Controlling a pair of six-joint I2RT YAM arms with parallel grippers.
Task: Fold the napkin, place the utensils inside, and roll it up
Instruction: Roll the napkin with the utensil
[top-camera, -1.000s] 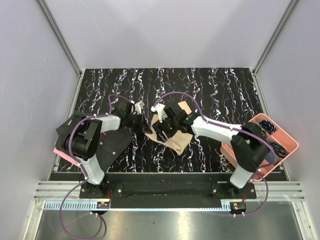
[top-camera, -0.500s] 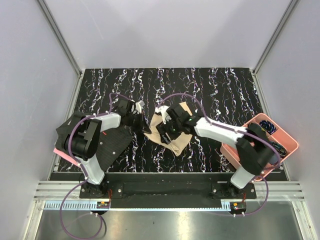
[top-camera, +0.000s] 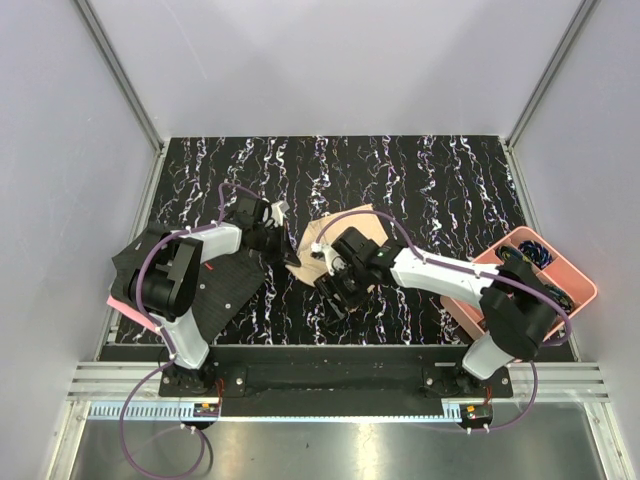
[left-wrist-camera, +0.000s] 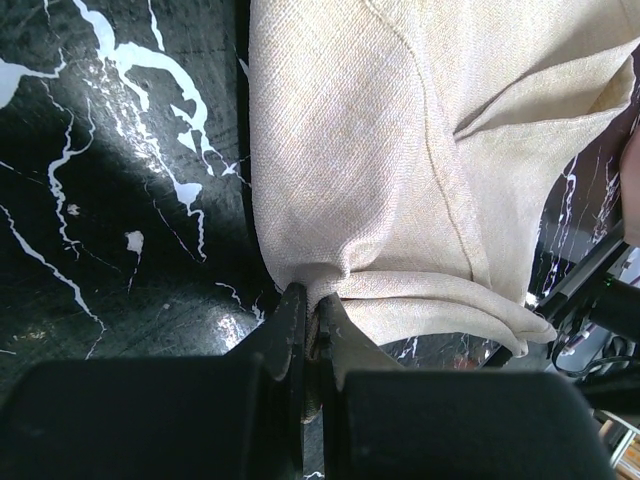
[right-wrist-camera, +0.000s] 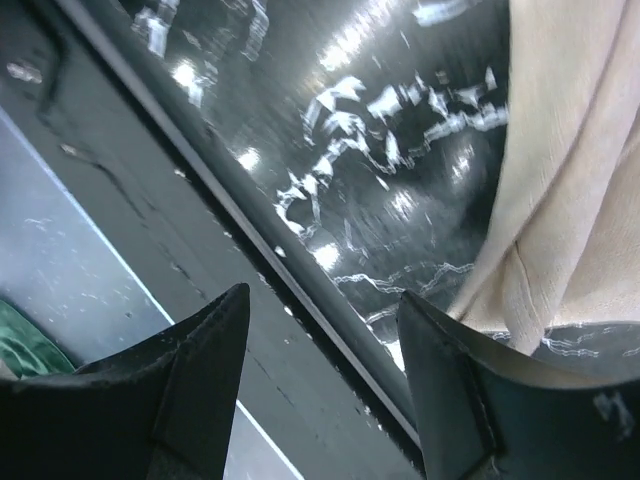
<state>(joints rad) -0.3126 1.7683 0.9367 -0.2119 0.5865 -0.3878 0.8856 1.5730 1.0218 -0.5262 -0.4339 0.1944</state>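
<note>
Near front edge of black marbled desk (top-camera: 430, 180), found right hand (right-wrist-camera: 322, 330) spread apart, withdrawn from beige cloth napkin (left-wrist-camera: 380, 170) at centre; left hand (left-wrist-camera: 318, 325) clamped on its corner. Judged fold laid; utensils unseen.

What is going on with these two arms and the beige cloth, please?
The left fingers are shut on a fold of the napkin, which lies loosely folded on the marbled table. The right fingers stand open and empty just beside the cloth, toward the table's near edge.
</note>
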